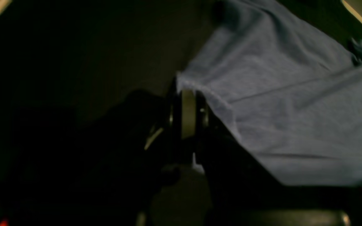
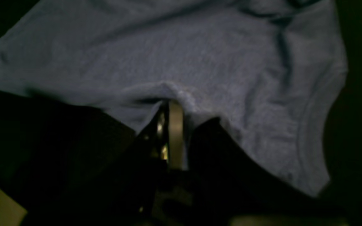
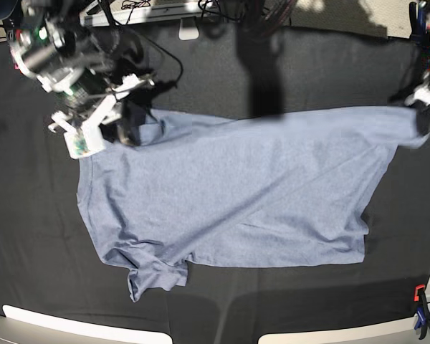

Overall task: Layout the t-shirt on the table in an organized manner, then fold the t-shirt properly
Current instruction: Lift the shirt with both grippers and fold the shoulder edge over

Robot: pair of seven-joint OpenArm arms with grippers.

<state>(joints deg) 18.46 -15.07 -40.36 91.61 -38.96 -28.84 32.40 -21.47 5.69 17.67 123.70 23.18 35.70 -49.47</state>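
Observation:
The light blue-grey t-shirt [image 3: 236, 201] lies spread across the black-draped table [image 3: 36, 265], stretched between my two arms, with one sleeve crumpled at the lower left. My right gripper [image 3: 125, 123] is at the shirt's upper left end. In the right wrist view this right gripper [image 2: 174, 105] is shut on a pinched fold of the t-shirt [image 2: 200, 56]. My left gripper [image 3: 424, 107] is at the far right edge. Up close, the left gripper [image 1: 185, 94] is shut on a corner of the t-shirt [image 1: 278, 110], with dark table [image 1: 74, 47] beside it.
A blue and orange clamp [image 3: 421, 315] grips the table's front right corner, and another clamp [image 3: 424, 25] stands at the back right. Cables [image 3: 140, 8] run along the back edge. Pale table rims [image 3: 72, 326] show at the front.

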